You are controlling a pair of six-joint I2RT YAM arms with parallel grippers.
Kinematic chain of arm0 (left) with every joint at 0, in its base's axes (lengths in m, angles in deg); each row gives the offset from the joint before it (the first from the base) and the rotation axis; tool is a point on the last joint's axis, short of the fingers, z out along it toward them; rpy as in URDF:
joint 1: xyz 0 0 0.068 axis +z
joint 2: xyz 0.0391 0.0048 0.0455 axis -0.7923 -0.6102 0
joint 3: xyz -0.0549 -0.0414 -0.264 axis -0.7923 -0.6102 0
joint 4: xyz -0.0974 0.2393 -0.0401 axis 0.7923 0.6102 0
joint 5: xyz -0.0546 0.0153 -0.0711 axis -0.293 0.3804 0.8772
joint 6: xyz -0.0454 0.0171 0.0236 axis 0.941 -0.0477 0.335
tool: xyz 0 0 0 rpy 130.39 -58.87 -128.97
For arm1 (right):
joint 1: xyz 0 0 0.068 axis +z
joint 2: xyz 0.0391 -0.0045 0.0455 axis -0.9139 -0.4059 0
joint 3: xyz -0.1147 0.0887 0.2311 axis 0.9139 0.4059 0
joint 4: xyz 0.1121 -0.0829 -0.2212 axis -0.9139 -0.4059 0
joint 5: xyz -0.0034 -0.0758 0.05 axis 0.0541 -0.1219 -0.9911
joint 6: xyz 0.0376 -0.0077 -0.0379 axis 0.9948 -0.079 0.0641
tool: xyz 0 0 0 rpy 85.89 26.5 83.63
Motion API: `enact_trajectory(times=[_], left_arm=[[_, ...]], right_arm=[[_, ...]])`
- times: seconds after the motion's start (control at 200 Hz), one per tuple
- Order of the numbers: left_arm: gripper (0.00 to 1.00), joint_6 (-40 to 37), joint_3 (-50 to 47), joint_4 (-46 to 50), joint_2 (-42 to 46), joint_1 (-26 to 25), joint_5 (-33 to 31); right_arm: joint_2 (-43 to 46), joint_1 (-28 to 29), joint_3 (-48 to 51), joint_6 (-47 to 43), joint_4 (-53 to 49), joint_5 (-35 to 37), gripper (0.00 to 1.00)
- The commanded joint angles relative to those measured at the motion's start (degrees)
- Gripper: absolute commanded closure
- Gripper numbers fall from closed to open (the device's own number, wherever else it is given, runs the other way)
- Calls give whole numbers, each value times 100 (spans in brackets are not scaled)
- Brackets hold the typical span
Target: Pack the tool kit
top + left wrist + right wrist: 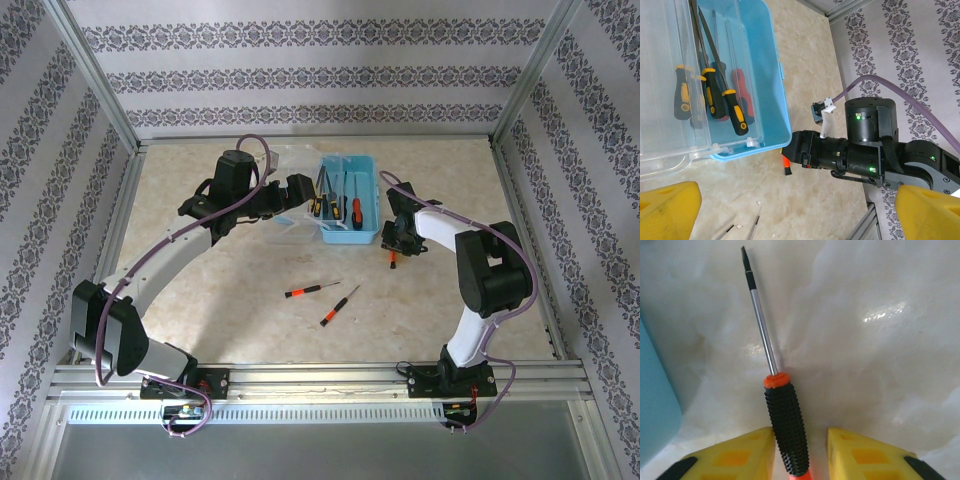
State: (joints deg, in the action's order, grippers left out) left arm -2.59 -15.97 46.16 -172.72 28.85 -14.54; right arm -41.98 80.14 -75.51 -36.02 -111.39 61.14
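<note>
Right gripper (800, 434) low over the table (450, 180), just to the right of the blue tool box (376, 205), one yellow finger on each side of the black ribbed handle of a screwdriver (782, 415). One finger against the handle, a thin gap at the other finger; firm clamp or only light contact, not possible to tell. Screwdriver flat on the table beside the right wall of the box, orange collar at the top of the handle, bare metal shaft pointing away from the fingers, flat tip apart from the box. Left gripper (800, 212) on the left side of the box, near the clear lid (660, 100), yellow fingers spread wide with nothing between them: released and empty. Box open, the lid folded out on its left side and touching it. Inside the box, several tools side by side: black and yellow screwdrivers (735, 112) and one red screwdriver (742, 87), all shafts toward the far end of the box. On the near side of the box, well apart from it, a thin screwdriver (311, 289) with an orange and black handle flat on the table, and just to the right of it a second thin screwdriver (340, 305), oblique, its tip toward the box.
</note>
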Motion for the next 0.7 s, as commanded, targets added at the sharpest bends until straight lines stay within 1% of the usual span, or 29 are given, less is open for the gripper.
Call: enact_trajectory(times=[0.0, 0.16, 0.245, 0.505, 0.695], left_arm=[[1, -148, 58, -61, 179, 8, -53], [1, -161, 65, -45, 178, 8, -72], [1, -162, 67, -36, 165, 13, -80], [0, -205, 80, -1, 184, 27, -125], [0, -210, 101, 17, 204, 254, -108]], right_arm=[[-124, -64, -139, -71, -137, -10, 71], [15, -74, -140, -110, -125, -131, 79], [147, -80, -117, -115, -124, -72, 81], [431, -81, -161, -189, -229, 16, 83], [809, 18, -384, -170, -426, -16, 83]])
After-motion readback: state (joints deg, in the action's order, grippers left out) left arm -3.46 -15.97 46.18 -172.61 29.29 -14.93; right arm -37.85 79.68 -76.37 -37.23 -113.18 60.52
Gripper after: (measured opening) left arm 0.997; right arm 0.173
